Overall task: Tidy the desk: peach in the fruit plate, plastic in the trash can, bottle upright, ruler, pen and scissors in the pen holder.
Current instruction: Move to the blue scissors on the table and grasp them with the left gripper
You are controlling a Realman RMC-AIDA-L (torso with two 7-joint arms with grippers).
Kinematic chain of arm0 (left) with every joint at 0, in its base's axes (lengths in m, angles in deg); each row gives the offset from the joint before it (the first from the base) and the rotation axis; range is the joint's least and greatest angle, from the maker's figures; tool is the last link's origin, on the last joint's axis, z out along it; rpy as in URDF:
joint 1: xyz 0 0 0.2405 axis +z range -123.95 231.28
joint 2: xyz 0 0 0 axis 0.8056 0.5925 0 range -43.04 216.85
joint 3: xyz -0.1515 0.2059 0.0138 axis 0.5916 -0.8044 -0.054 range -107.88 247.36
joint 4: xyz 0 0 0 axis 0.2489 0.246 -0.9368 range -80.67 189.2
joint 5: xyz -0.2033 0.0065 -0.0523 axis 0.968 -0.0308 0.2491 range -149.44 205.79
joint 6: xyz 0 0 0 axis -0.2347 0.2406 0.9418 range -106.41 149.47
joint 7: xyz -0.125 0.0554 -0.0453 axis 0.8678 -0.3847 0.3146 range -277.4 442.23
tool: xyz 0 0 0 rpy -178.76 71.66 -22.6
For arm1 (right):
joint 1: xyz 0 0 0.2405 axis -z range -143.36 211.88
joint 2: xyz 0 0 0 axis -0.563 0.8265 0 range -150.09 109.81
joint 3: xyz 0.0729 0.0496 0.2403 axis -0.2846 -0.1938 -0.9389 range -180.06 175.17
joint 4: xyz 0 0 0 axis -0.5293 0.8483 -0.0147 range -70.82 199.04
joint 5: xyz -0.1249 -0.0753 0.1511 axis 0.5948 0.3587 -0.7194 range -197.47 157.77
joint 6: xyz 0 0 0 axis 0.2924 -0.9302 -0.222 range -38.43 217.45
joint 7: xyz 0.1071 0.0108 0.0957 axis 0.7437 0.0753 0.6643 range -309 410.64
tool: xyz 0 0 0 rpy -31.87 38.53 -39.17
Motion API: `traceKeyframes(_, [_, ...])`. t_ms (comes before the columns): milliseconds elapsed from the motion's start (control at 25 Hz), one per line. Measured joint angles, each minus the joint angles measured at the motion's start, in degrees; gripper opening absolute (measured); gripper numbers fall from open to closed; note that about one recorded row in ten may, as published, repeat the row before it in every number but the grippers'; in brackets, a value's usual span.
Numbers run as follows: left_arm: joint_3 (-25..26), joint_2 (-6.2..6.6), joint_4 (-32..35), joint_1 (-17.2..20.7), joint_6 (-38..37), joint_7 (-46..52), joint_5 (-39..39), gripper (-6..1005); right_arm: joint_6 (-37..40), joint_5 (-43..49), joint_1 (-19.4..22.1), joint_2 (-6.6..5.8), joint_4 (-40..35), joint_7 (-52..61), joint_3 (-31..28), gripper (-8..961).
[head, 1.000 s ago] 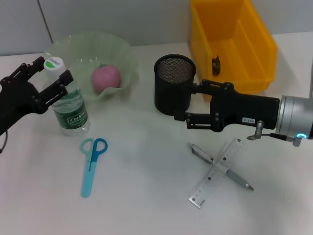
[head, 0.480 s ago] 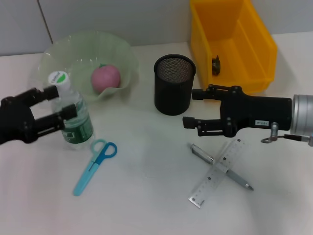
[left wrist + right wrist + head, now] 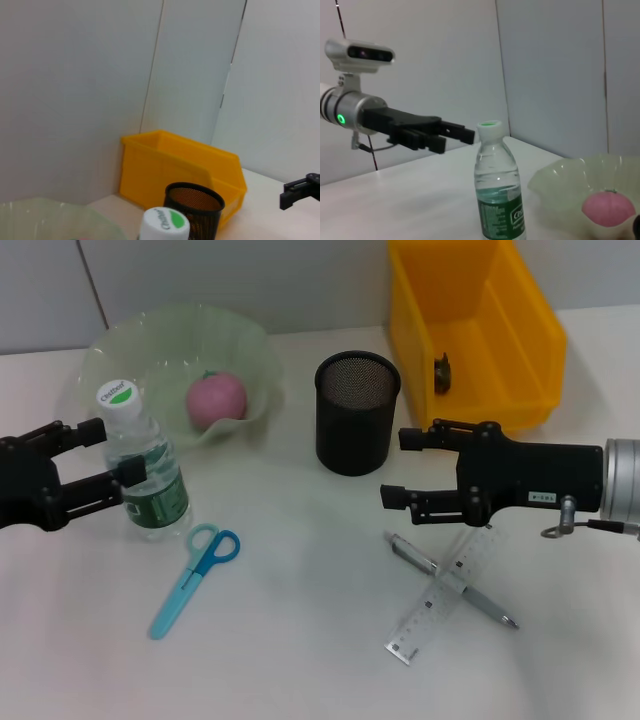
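The clear bottle [image 3: 145, 475] with a green label stands upright at the left; it also shows in the right wrist view as the bottle [image 3: 499, 192]. My left gripper [image 3: 112, 452] is open, its fingertips at the bottle's left side. A pink peach [image 3: 217, 400] lies in the green plate [image 3: 100, 352]. Blue scissors [image 3: 193, 568] lie in front of the bottle. The black mesh pen holder [image 3: 357, 412] stands mid-table. Just right of it, my right gripper [image 3: 395, 468] is open above the pen [image 3: 478, 602] and the clear ruler [image 3: 422, 620], which lie crossed.
A yellow bin [image 3: 520, 310] stands at the back right with a small dark piece [image 3: 441, 372] inside. Bare table lies between the scissors and the ruler. The left wrist view shows the bottle cap [image 3: 164, 225], the pen holder [image 3: 195, 206] and the bin [image 3: 170, 165].
The bottle has come forward a little and stands free as my left gripper draws back to the left. The scissors slid and turned. My right gripper moved right, away from the pen holder.
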Motion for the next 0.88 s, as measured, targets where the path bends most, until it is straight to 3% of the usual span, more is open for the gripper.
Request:
traceKeyframes(120, [-0.4, -0.01, 2.1, 0.6, -1.1, 1.6, -0.3, 790, 0.0, 0.0, 0.2, -0.18, 0.0, 0.2, 0.0, 815])
traceKeyframes(320, [-0.7, -0.51, 9.6, 1.1, -4.9, 9.1, -7.2, 789, 0.1, 0.5, 0.2, -0.27, -0.1, 0.2, 0.0, 815])
traceKeyframes(520, [-5.3, -0.83, 17.0, 2.4, -5.7, 16.6, -10.6, 789, 0.2, 0.8, 0.3, -0.30, -0.3, 0.3, 0.0, 815])
traceKeyframes(560, [-8.1, -0.85, 20.5, 2.6, -5.5, 21.1, -11.8, 789, 0.2, 1.1, 0.3, -0.29, -0.4, 0.3, 0.0, 815])
traceKeyframes(880, [-14.0, -0.84, 28.6, 1.3, -4.8, 34.6, -16.7, 788, 2.7, 6.4, 0.1, -0.27, -2.5, 3.2, 0.0, 815])
